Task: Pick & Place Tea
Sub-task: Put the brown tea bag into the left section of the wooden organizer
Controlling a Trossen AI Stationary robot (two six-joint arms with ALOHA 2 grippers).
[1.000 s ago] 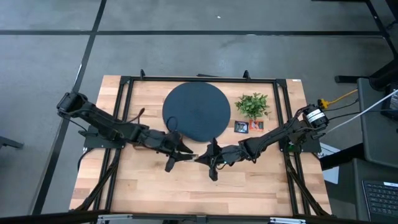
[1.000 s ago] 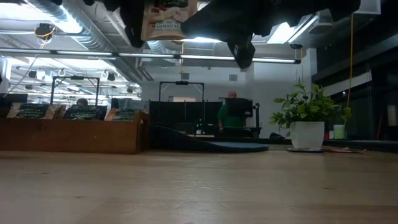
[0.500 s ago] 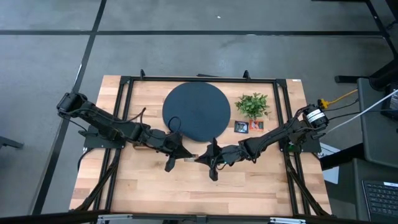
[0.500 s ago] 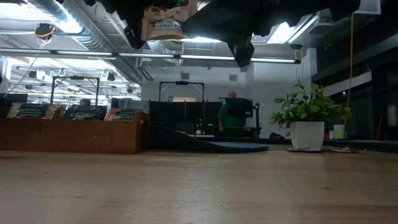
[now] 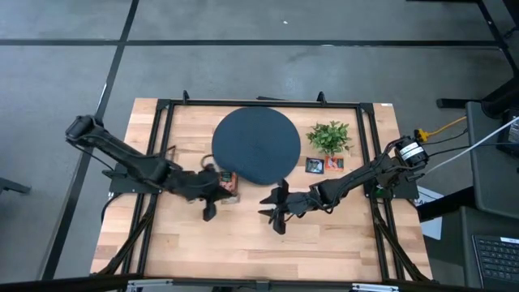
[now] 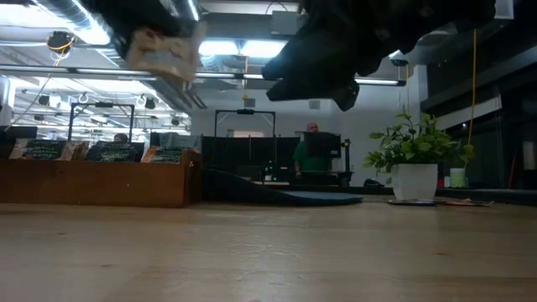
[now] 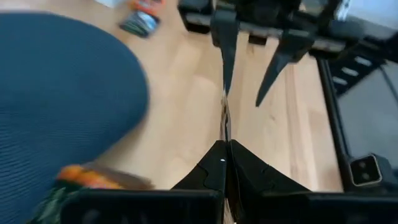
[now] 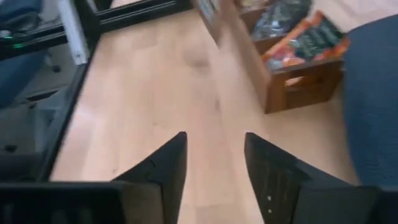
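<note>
The left end effector (image 7: 226, 145) has its fingers pressed together on a pale tea sachet (image 6: 159, 52), which it holds in the air above the surface (image 5: 243, 243). In the left wrist view the sachet shows edge-on as a thin strip rising from the fingertips. Seen from above, this end effector sits at about 9 o'clock from the middle of the surface, just off the 7 o'clock edge of the round dark disc (image 5: 256, 146). The right end effector (image 5: 272, 207) hangs at about 5 o'clock from the middle, near the left one but apart from it. Its fingers are spread and there is nothing between them. It faces toward 9 o'clock, where a wooden box (image 8: 292, 78) stands beside the disc with more sachets (image 8: 305, 43) in it, orange and dark. Two loose sachets (image 5: 323, 165), one dark and one orange-red, lie flat on the surface at about 2 o'clock from the middle, directly at 6 o'clock of the small potted plant (image 5: 329, 136). In the low view a person (image 6: 312, 151) stands in the room beyond the surface.
</note>
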